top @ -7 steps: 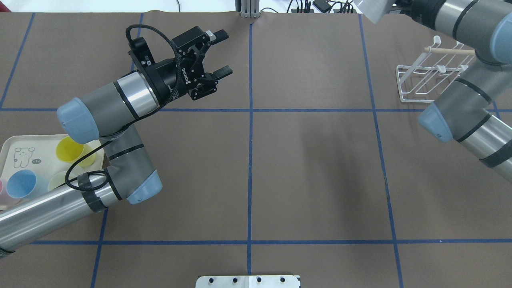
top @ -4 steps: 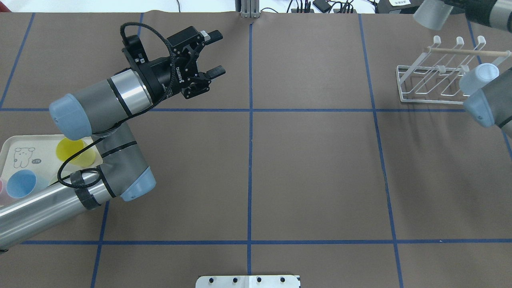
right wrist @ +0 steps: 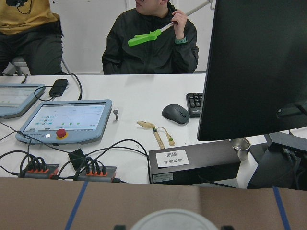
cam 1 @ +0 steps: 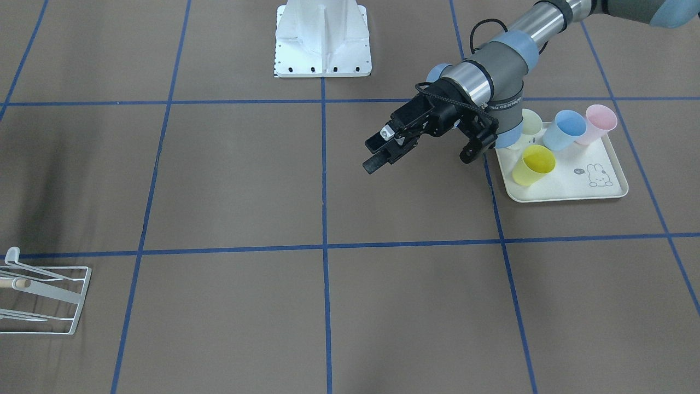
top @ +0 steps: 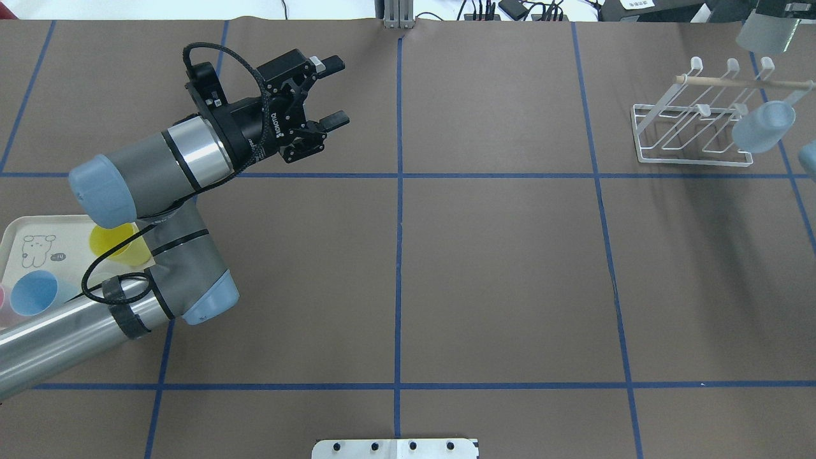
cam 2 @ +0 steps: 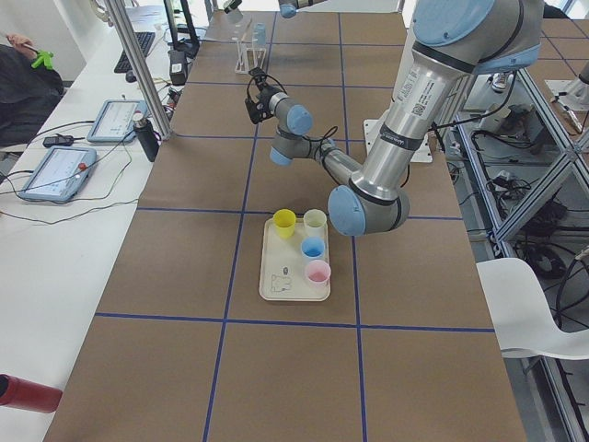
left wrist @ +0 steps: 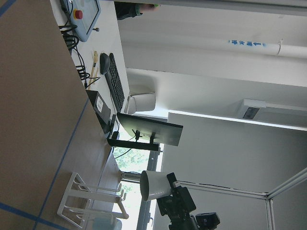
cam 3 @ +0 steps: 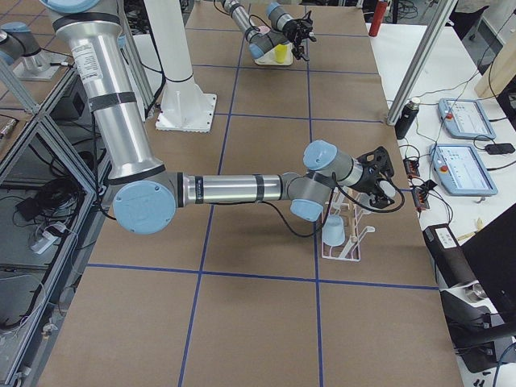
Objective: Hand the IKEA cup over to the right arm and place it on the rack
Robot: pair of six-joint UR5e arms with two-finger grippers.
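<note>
Overhead camera looks forward-down over surface [top: 497, 255]; front camera faces back from opposite side; both share rack [top: 720, 81], tray [top: 25, 229].

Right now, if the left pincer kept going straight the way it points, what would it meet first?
Nothing close: the left pincer points across bare table toward its far edge; it is well above the table top.

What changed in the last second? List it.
The right gripper carried its cup to the robot's right, and the rack, partly covered before, is now in full view. The left gripper drew back slightly toward the tray. Unchanged: left gripper open and empty, tray cups in place.
</note>
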